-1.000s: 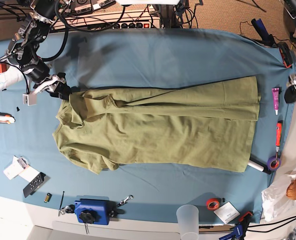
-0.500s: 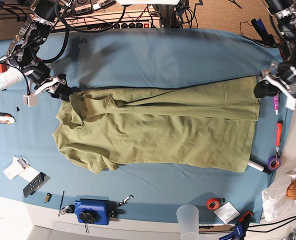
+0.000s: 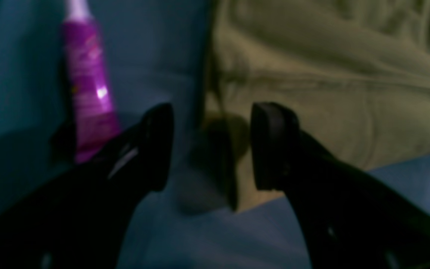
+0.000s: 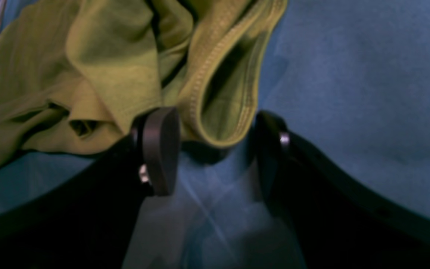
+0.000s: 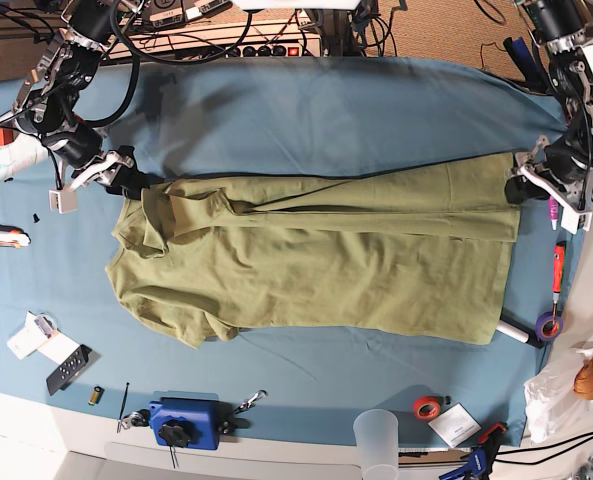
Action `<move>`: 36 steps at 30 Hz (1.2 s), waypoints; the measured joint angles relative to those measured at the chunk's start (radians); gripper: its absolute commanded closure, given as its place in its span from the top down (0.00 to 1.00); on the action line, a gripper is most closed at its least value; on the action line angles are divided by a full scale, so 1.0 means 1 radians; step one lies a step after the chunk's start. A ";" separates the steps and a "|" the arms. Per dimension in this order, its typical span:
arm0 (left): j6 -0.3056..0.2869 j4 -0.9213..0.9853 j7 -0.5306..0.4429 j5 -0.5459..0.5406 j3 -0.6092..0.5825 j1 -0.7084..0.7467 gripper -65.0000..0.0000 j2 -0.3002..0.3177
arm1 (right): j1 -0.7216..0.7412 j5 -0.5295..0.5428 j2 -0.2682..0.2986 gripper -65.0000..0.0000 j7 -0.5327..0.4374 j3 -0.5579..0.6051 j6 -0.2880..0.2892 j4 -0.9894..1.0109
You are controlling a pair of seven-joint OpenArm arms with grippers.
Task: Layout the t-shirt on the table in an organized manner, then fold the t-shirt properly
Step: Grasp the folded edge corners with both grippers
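Across the table (image 5: 306,100), the t-shirt (image 5: 326,265) lies lengthwise, half-folded. Left gripper (image 3: 211,145), open, straddles the hem corner; right gripper (image 4: 215,153), partly open, brackets the sleeve cuff, presumably preparing simultaneous corner grasps.

The table (image 5: 336,110), under a teal-blue cloth, carries the t-shirt (image 5: 326,265), spread lengthwise across its middle with one long side folded over. Just beside the hem lie a purple tube (image 5: 553,203), an orange pen (image 5: 558,265) and a purple tape roll (image 5: 547,325). Along the near edge sit a blue clamp (image 5: 184,422), a clear cup (image 5: 377,437), red tape (image 5: 428,407) and a remote (image 5: 72,368).
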State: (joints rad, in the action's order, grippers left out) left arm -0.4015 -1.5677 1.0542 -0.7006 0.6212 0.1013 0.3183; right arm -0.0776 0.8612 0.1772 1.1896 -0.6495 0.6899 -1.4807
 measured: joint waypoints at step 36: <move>-0.044 0.154 0.205 -0.224 0.002 -0.071 0.00 0.078 | 0.000 0.095 0.071 0.00 0.111 -0.062 0.003 0.000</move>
State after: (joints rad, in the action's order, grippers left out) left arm -0.4458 -1.4139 1.2594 -0.9249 0.6228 0.0303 0.3962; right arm -0.0772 0.9565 0.2485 1.3003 -0.7113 0.6930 -1.4807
